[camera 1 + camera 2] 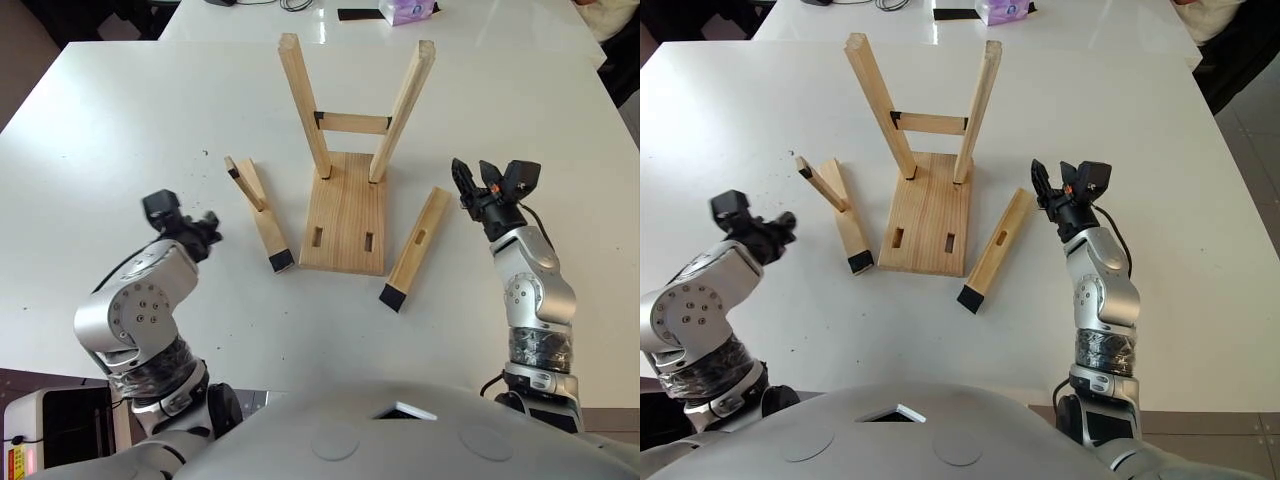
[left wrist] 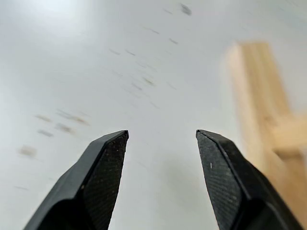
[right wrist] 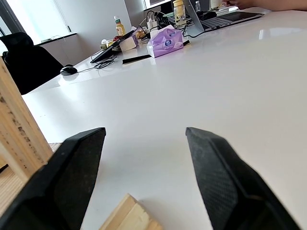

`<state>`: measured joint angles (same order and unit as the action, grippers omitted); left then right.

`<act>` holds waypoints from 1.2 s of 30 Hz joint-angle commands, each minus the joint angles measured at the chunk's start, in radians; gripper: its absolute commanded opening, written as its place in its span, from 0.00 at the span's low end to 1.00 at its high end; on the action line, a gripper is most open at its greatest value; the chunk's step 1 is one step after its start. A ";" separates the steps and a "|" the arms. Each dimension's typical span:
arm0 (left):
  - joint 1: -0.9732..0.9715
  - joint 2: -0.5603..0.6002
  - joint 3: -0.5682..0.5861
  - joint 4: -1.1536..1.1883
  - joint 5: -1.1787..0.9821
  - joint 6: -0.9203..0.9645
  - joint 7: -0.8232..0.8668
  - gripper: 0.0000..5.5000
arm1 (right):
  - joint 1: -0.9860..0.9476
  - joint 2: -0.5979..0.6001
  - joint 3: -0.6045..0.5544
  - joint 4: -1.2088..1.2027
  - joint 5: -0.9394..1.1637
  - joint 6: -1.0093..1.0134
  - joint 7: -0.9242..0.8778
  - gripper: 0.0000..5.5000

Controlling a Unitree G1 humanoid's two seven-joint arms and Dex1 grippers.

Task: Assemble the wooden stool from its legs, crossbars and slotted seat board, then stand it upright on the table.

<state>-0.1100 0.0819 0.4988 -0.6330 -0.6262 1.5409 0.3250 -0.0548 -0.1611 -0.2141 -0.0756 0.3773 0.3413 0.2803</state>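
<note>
The left hand [image 2: 162, 136], spread and empty, hovered near the loose leg with crossbar [image 1: 262, 222]; the right hand [image 1: 478, 172], likewise spread, sat just beside the other loose leg [image 1: 415, 247]; the seat board [image 1: 345, 225] lay between them, half-legged; the next move likely meant grasping one.

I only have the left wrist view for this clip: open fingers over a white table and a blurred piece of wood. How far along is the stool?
Observer: About half built. The seat board lies flat, with two upright legs standing in its far end, joined by a crossbar.
Operator: And the wood near my gripper?
Observer: That is a loose leg with a short bar stuck in it. It lies left of the board, apart from the left gripper.
Operator: Where is the fourth leg?
Observer: It lies flat on the right of the board, near the right gripper, which is open and empty.
</note>
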 commanded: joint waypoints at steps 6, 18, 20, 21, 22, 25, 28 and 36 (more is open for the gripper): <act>-0.116 -0.173 0.030 -0.007 -0.083 0.073 0.039 0.48 | -0.019 -0.027 0.003 -0.008 0.005 0.021 0.010 0.56; -0.112 -0.151 -0.065 0.001 0.030 0.073 0.097 0.48 | -0.079 -0.030 0.021 0.069 -0.002 0.004 0.034 0.56; -0.106 -0.159 -0.078 -0.004 0.032 0.073 0.093 0.51 | -0.072 -0.022 0.023 0.068 -0.003 0.000 0.030 0.56; -0.108 -0.162 -0.079 0.001 0.039 0.073 0.094 0.54 | -0.068 -0.017 0.026 0.067 -0.004 -0.002 0.028 0.56; -0.114 -0.166 -0.079 0.008 0.047 0.073 0.095 0.57 | -0.065 -0.012 0.029 0.067 -0.005 -0.004 0.027 0.56; -0.135 -0.182 -0.077 0.030 0.076 0.073 0.104 0.66 | -0.059 -0.003 0.033 0.066 -0.007 -0.008 0.025 0.56; -0.141 -0.177 -0.075 0.051 0.119 0.073 0.110 0.75 | -0.064 0.002 0.035 0.075 -0.010 -0.011 0.025 0.56; -0.173 -0.187 -0.128 0.142 0.160 0.073 0.068 0.75 | -0.086 0.012 0.049 0.099 -0.013 -0.019 0.025 0.56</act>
<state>-0.2837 -0.0955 0.4021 -0.5122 -0.4742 1.6029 0.4043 -0.1268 -0.1564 -0.1702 0.0162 0.3709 0.3245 0.3078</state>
